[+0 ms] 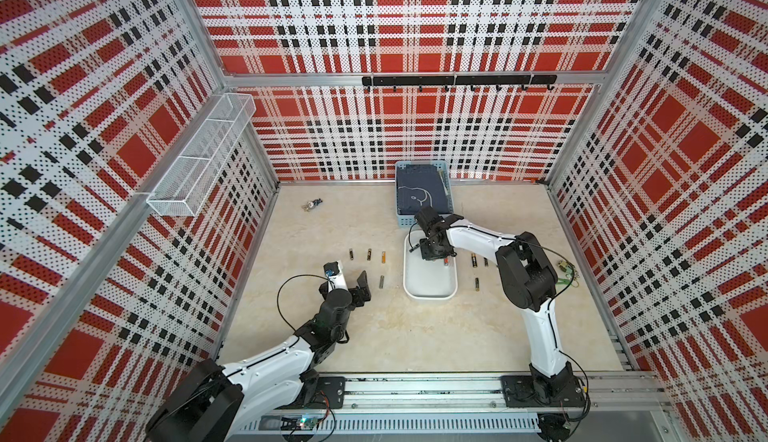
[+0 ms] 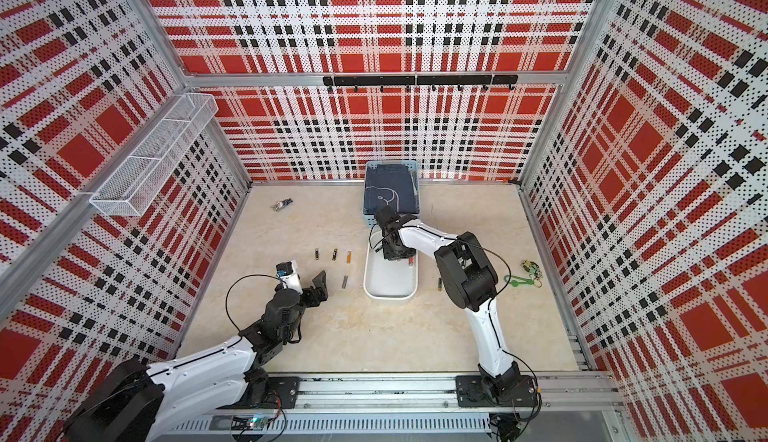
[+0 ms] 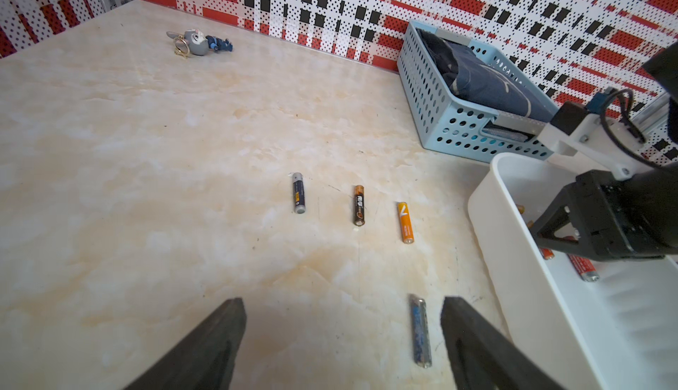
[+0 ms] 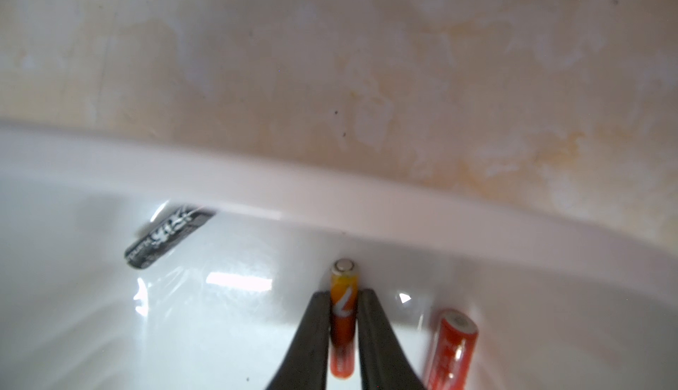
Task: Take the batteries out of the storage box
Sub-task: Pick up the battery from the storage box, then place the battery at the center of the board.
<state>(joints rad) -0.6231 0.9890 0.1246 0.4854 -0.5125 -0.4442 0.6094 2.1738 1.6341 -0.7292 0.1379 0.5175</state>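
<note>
1. Nearest the top cam, the black parallel L gripper [image 3: 342,301] is held low over the beige marble-look tabletop [image 3: 146,186]; fingers are spread wide, nothing gripped.
2. The black R gripper [image 4: 343,293] is dipped into the far end of the shallow white plastic storage box [image 1: 428,284], which is set mid-table just before a light blue perforated basket [image 3: 440,113].
3. An orange-yellow battery [image 4: 343,318] is pinched btw the R fingers, set narrow; lifted or not can't be told.
4. A red battery [image 4: 453,348] and a black battery [image 4: 167,238] are seen in the box by its wall.
5. On the L-arm side of the box, four are laid on the table: navy battery [image 3: 298,194], black-gold battery [image 3: 358,205], orange battery [image 3: 405,222], grey-blue battery [image 3: 420,329].
6. Three more cells [image 1: 473,260] are laid on the R-arm side.
</note>
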